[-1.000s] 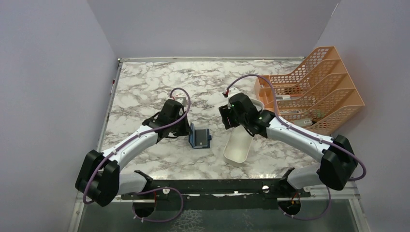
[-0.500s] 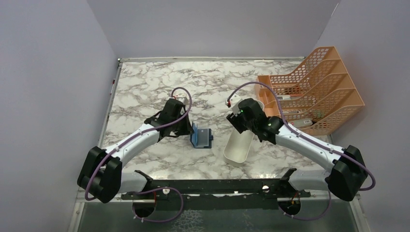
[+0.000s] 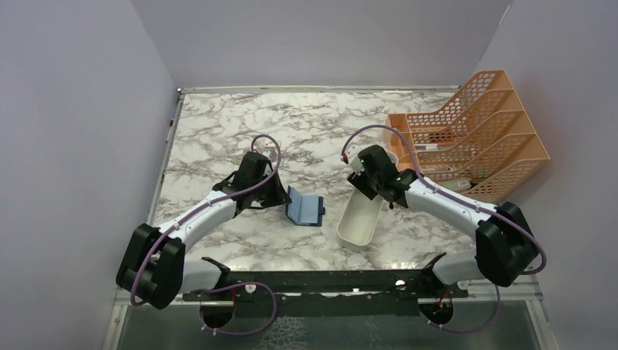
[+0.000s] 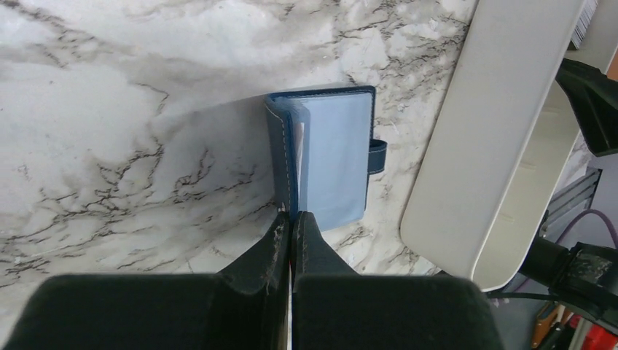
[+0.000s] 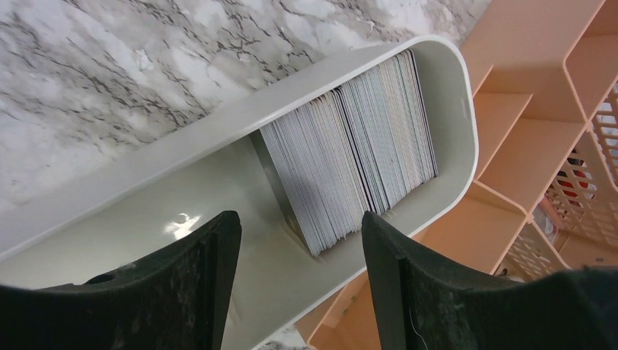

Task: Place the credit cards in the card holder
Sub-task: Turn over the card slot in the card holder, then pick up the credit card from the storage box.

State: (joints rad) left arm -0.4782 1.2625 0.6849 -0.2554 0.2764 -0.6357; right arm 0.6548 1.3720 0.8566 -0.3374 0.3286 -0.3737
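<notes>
Resting fully closed, the left gripper [image 4: 291, 222] touches the lower edge of the half-open blue card holder [image 4: 331, 157] at frame centre, while the right gripper [image 5: 300, 233] gapes wide above the credit cards [image 5: 350, 164] stacked on edge in a white tray [image 5: 182, 146].

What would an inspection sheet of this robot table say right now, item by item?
Surface: marble-patterned table.
Job's things: card holder lies open beside the white tray; credit cards stand on edge, packed into the tray's far end.
Clutter: orange mesh rack at the right; its contents are too small to tell.
Grippers: left gripper shut, tips at the holder's near edge; right gripper open above the cards.
Cables: purple cables loop over each arm; no snag seen.
Surroundings: plain lilac walls on three sides.
</notes>
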